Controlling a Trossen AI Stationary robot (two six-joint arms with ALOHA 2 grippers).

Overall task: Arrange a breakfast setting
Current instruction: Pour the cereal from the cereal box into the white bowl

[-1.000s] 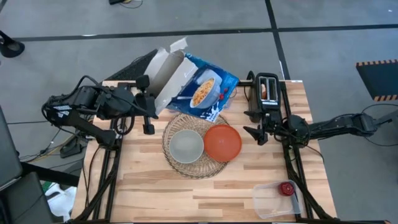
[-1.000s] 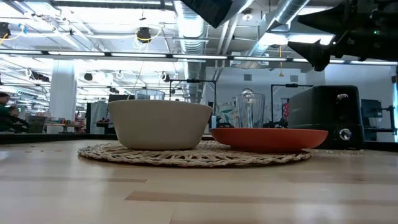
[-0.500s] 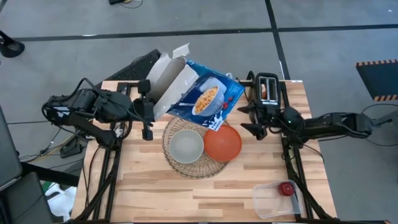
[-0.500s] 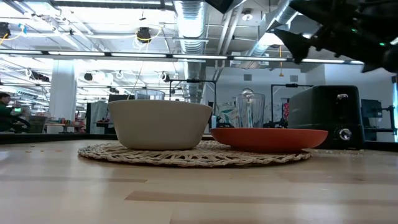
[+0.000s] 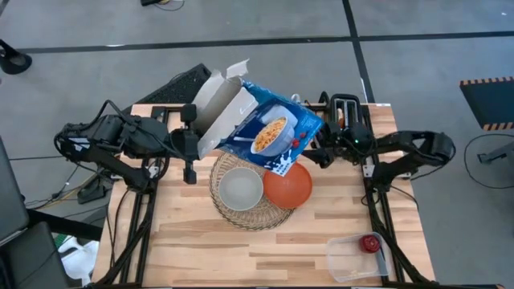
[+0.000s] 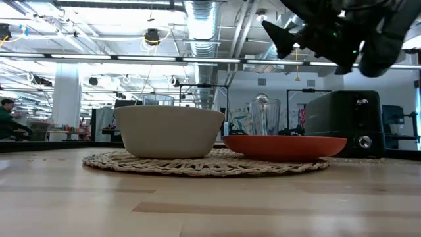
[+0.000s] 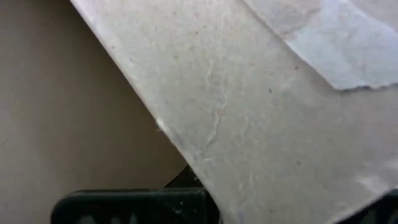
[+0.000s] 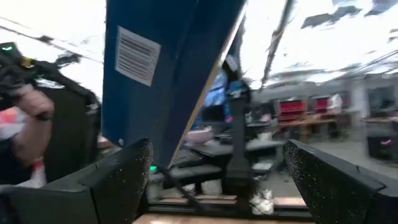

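**Cereal box held over the mat on a pale wood tabletop**

The tabletop (image 5: 193, 241) is pale wooden planks on a dark frame, standing on grey concrete floor; the low view looks into a bright hall with white ducts and ceiling lights.

The woven mat (image 5: 234, 210) lies mid-tabletop, carrying the grey bowl (image 5: 241, 187) on its left and the orange plate (image 5: 291, 186) on its right, touching or nearly so; the apple (image 5: 370, 242) sits in a clear tray (image 5: 344, 258) at the near right corner.

The left end effector (image 5: 189, 148) clamps the open flap of the blue-and-white cereal box (image 5: 269, 128), held tilted above the mat; the right end effector (image 5: 319, 148), fingers spread wide, reaches at the box's right edge, beside the black toaster (image 5: 347, 108) at the far right.
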